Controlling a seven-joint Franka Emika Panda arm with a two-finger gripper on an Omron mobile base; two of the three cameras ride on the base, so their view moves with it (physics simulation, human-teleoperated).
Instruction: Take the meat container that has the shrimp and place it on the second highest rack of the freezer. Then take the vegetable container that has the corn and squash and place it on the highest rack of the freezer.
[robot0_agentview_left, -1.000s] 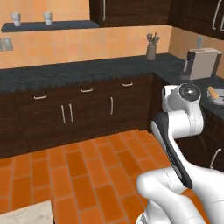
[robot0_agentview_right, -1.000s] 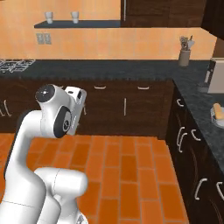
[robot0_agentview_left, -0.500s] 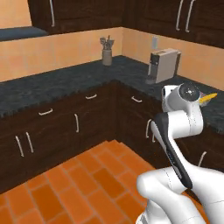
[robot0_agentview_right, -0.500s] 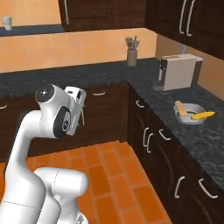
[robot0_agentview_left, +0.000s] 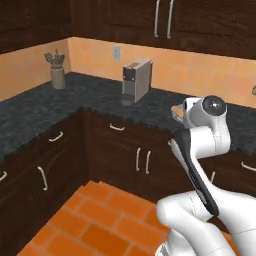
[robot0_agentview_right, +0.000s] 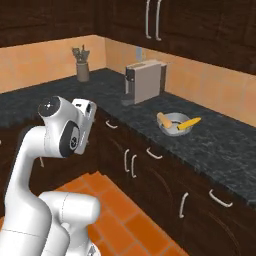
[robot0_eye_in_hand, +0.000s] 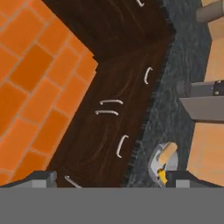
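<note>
pan (robot0_agentview_right: 173, 124) with corn (robot0_agentview_right: 189, 123) and squash (robot0_agentview_right: 163, 120) sitting on dark counter (robot0_agentview_right: 210, 142), just past grey coffee machine (robot0_agentview_right: 145, 81). yellow cob sticking out over pan rim on one side, tan squash lying on the other side. same pan low in hand view (robot0_eye_in_hand: 162, 163), squash on top, bit of yellow under it. no shrimp box and no freezer to tell of from these pictures. gripper (robot0_eye_in_hand: 111, 178) empty, two tips spread wide apart at bottom of hand view, looking down at cupboard doors (robot0_eye_in_hand: 109, 118) and orange brick floor (robot0_eye_in_hand: 39, 78). arm folded up high over base, well apart from pan. utensil pot (robot0_agentview_right: 82, 70) far back in corner, out of the way. probably a driving or looking-around step, with nothing picked up yet. shrimp box comes first by the task, so best to find that one before grabbing the corn pan. for a good grab later: roll close to counter, come down from above, keep tips wide, catch pan by its rim and not by the cob. cob could roll or tip out, so lift flat and slow. coffee machine close by, so swing arm on the open side.
</note>
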